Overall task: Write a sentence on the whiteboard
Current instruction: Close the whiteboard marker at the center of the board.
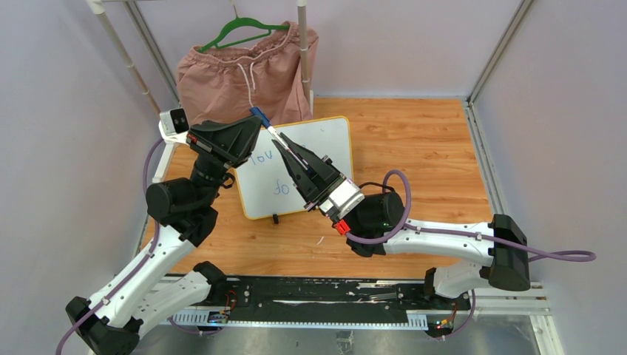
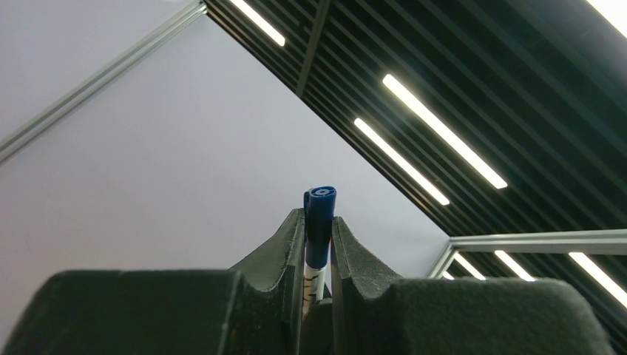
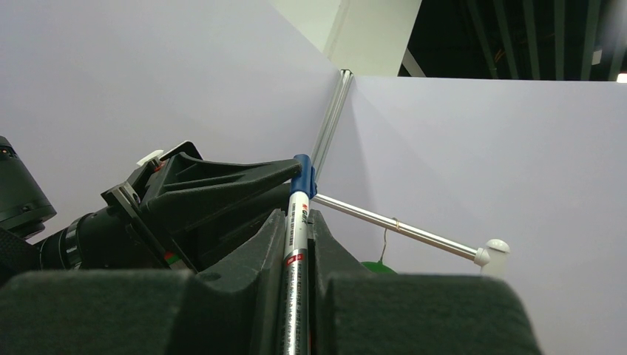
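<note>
At the bottom centre of the frame the left gripper (image 2: 319,219) pinches a blue-capped marker (image 2: 320,235) upright between dark fingers (image 2: 285,250), pale wall (image 2: 148,163) at left, strip-lit slatted ceiling (image 2: 473,66) upper right

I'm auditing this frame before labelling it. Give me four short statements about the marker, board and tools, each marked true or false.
1. The left tool grips the marker's blue cap. True.
2. The right tool is empty. False: it is shut on the marker barrel.
3. The whiteboard is blank. False: blue writing shows on it.
4. Pink shorts hang behind the whiteboard. True.
</note>
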